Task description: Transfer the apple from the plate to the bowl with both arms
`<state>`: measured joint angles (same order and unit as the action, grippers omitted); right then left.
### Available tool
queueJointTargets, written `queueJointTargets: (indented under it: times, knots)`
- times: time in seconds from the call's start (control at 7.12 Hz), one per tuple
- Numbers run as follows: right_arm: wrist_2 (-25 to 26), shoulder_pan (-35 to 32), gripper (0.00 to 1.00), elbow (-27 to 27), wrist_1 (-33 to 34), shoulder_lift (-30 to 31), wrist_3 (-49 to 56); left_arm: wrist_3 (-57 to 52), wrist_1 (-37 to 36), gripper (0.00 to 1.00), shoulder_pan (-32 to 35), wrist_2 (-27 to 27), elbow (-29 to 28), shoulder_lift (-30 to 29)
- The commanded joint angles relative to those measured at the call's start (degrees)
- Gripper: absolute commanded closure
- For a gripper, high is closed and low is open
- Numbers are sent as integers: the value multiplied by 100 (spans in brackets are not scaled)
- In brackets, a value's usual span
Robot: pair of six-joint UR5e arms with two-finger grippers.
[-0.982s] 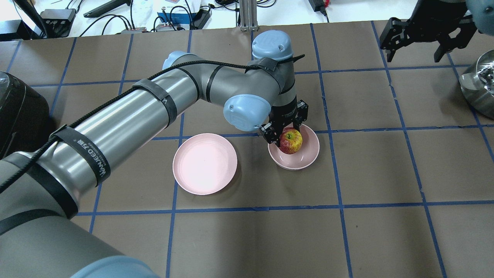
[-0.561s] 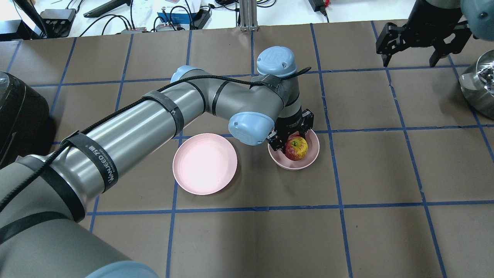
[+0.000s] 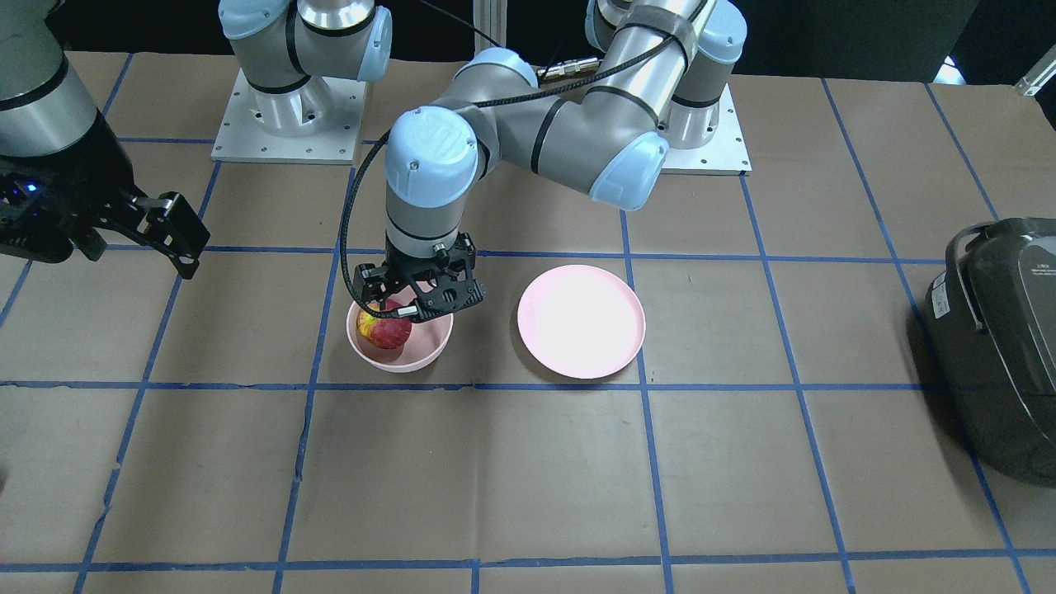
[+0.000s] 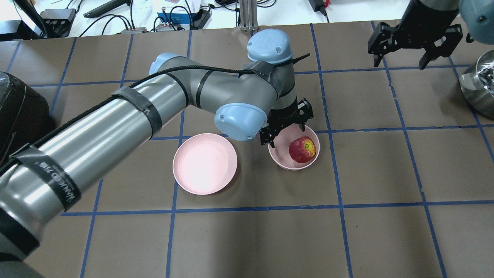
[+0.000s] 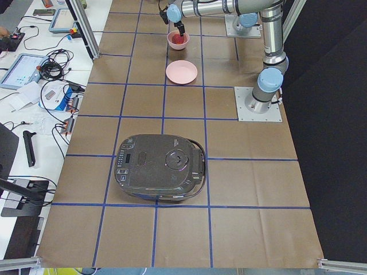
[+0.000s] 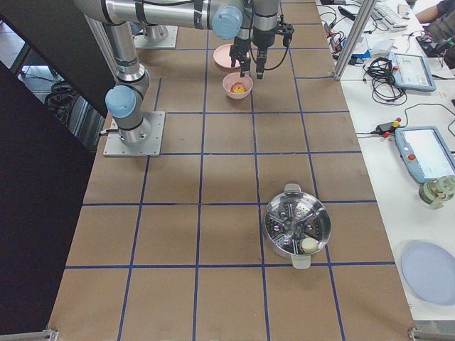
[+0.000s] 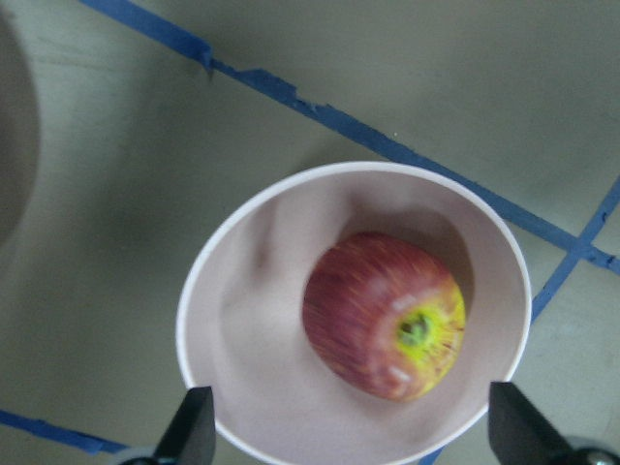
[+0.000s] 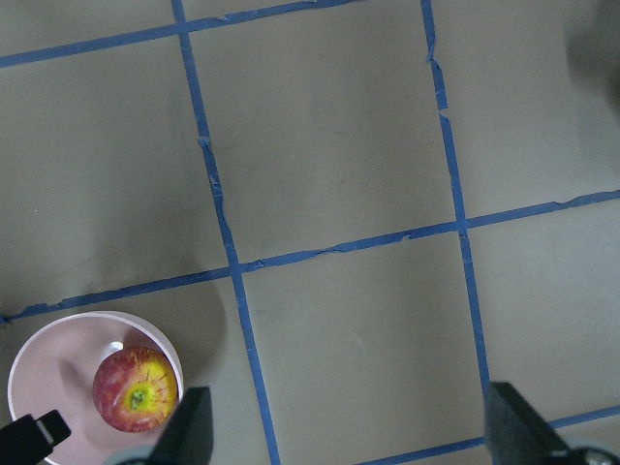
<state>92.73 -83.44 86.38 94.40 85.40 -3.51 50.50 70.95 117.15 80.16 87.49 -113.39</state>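
The red apple [image 4: 302, 150] lies in the pale-pink bowl [image 4: 283, 164], loose, with its yellow stem patch facing up. My left gripper [image 4: 286, 133] is open and empty a little above the bowl. In the left wrist view the apple [image 7: 383, 315] sits in the bowl [image 7: 242, 320] between my spread fingertips [image 7: 194, 426]. The pale-pink plate [image 4: 204, 163] lies empty to the bowl's left. My right gripper [image 4: 399, 58] is open and empty, high at the far right; its wrist view shows the apple [image 8: 136, 389] at the lower left.
A black rice cooker [image 4: 19, 112] stands at the table's left edge. A steel steamer pot [image 4: 478, 85] stands at the right edge. Cables and devices lie on the white bench beyond the far edge. Blue tape lines grid the brown table.
My left gripper went down into the bowl with the apple, opened, and rose. The apple now lies loose in the bowl. My right gripper drifted slightly left.
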Motion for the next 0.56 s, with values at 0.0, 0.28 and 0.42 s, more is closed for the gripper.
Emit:
queueJointTargets:
  times: [0.0, 0.28, 0.42]
  knots:
    - [-98, -277, 0, -42, 34, 29, -280, -1318, 1171, 0, -594, 483, -118, 833]
    - [-98, -611, 0, -51, 69, 21, -352, -3072, 2050, 0, -1471, 588, -101, 1606]
    - [-106, -717, 0, -43, 61, 21, -439, -3873, 2185, 0, -1885, 814, -57, 1879]
